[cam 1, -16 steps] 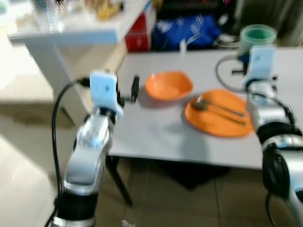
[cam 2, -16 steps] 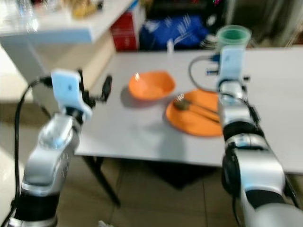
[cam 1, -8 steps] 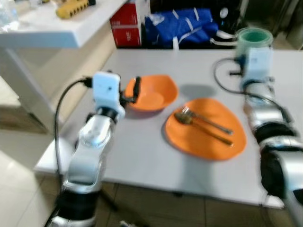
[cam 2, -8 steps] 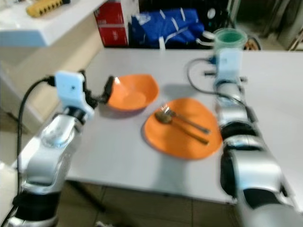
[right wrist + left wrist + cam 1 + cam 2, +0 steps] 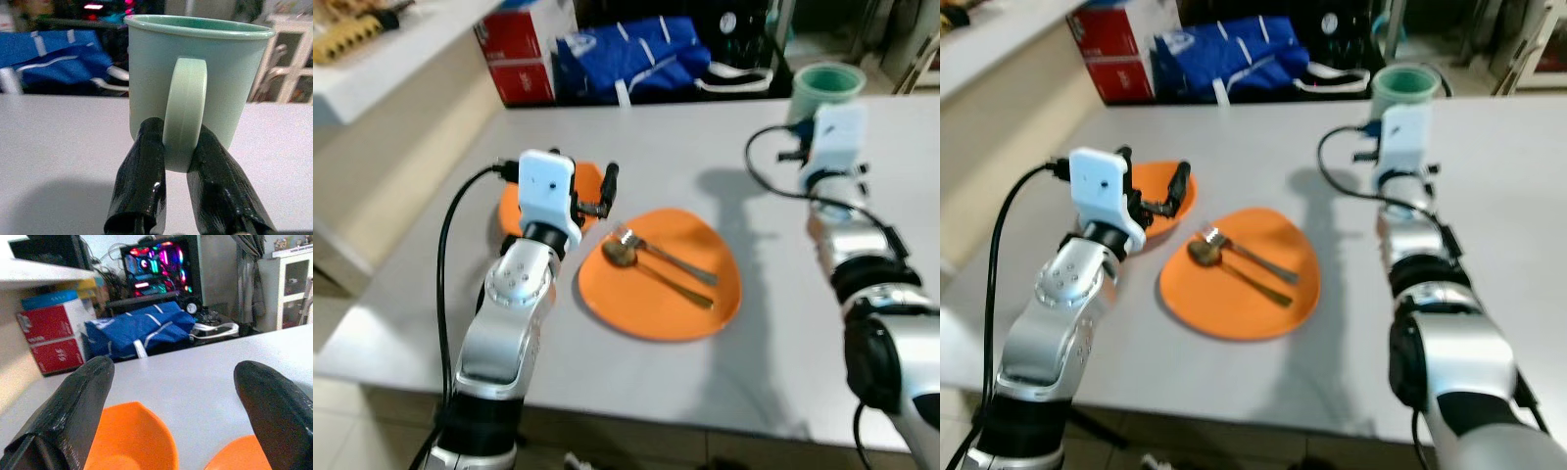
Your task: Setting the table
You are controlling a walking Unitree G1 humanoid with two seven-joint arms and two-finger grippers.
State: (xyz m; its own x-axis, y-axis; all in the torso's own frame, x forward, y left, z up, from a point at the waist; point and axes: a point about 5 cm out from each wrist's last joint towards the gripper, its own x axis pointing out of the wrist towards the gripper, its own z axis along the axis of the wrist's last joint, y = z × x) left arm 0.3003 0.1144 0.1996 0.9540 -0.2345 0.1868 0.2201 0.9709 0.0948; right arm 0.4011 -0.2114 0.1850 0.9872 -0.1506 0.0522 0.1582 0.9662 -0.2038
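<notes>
The plate point(image 5: 661, 274) already lies on the bench point(image 5: 773, 343), fork point(image 5: 666, 257) and spoon point(image 5: 651, 274) upon it, the bowl point(image 5: 129, 440) just beside. Right fingers point(image 5: 146, 181) pinch the mug point(image 5: 195, 78) handle beyond the plate, unplaced. Left fingers point(image 5: 80, 406) spread over the bowl.

A blue bag point(image 5: 626, 59) and a red box point(image 5: 524, 61) sit beyond the tabletop's far edge, with a lit computer case point(image 5: 161, 269) behind.

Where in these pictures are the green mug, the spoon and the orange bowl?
green mug point(image 5: 151, 83): right wrist view, on its side wall beside the handle.
spoon point(image 5: 619, 255): left eye view, on its bowl end, lying on the orange plate.
orange bowl point(image 5: 128, 440): left wrist view, on its inner wall.
</notes>
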